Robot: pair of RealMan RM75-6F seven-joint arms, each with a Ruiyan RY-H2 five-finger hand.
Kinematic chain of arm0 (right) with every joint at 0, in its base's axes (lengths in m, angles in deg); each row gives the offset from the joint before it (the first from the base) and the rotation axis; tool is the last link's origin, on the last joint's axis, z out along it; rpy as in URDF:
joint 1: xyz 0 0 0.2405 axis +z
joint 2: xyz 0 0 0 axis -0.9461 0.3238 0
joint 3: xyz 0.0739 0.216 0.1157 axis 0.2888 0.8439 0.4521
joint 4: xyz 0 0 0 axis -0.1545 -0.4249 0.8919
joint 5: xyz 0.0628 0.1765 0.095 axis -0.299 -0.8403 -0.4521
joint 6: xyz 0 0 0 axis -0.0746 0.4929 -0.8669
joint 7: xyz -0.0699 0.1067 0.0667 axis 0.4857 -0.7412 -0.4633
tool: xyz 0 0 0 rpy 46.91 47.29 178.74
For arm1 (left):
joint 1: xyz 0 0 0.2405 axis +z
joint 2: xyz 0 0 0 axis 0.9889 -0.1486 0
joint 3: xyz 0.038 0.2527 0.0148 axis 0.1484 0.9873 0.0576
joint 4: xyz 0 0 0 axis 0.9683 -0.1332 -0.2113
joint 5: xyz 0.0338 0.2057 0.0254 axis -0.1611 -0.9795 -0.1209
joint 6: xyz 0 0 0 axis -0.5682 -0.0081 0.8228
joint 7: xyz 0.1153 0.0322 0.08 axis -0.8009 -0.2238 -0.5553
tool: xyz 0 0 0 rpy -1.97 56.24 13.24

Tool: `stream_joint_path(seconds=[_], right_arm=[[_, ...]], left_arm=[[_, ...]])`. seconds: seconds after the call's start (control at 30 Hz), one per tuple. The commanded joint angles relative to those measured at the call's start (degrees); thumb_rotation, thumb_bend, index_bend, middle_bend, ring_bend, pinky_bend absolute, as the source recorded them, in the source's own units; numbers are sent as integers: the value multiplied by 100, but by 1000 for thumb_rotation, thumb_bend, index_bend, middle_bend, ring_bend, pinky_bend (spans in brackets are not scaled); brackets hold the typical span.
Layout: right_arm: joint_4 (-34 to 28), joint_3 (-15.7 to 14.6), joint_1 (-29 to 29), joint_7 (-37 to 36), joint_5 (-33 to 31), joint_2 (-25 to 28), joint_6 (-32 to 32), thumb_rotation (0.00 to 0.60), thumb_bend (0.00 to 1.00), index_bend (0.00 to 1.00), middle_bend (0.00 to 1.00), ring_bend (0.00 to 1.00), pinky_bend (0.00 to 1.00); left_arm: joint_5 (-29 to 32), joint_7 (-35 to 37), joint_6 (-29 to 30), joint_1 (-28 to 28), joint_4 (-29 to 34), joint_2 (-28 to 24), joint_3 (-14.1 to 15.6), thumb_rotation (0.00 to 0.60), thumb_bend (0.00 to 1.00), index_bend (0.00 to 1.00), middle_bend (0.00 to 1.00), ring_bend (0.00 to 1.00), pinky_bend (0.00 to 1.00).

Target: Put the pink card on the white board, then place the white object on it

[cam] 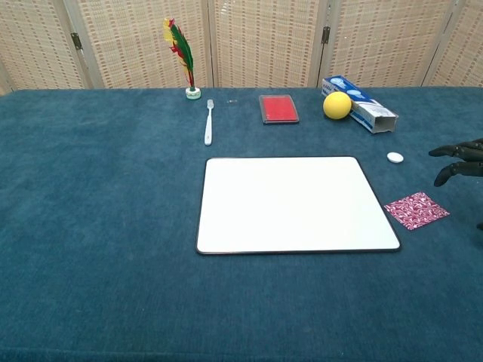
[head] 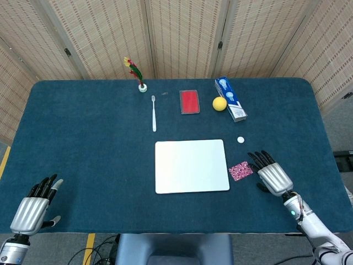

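The pink patterned card (head: 240,170) (cam: 416,210) lies flat on the blue cloth just right of the white board (head: 191,165) (cam: 294,204). A small white round object (head: 240,140) (cam: 395,157) sits a little beyond the card. My right hand (head: 270,175) (cam: 459,160) hovers open just right of the card, fingers spread and pointing toward it, holding nothing. Only its fingertips show at the chest view's right edge. My left hand (head: 34,208) hovers open near the table's front left corner, seen only in the head view.
Along the far side stand a feathered shuttlecock (head: 136,73), a white toothbrush (head: 153,113), a red case (head: 189,101), a yellow ball (head: 219,103) and a blue-white box (head: 230,99). The table's front edge runs just below both hands.
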Motion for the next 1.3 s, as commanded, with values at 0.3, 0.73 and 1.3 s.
stream_joint_path(seconds=[0.3, 0.73, 1.3], right_arm=[[12, 43, 265, -37, -285, -123, 492, 600, 185, 275, 32, 0, 0], [60, 62, 467, -60, -482, -277, 792, 600, 183, 275, 33, 0, 0], [-20, 120, 802, 115, -779, -338, 1361, 600, 176, 275, 33, 0, 0]], left_arm=[[51, 68, 12, -16, -6, -27, -12, 600, 165, 99, 0, 0, 190], [-12, 132, 88, -1, 16, -63, 30, 600, 166, 99, 0, 0, 190], [54, 282, 96, -10, -33, -100, 5, 600, 166, 99, 0, 0, 190]])
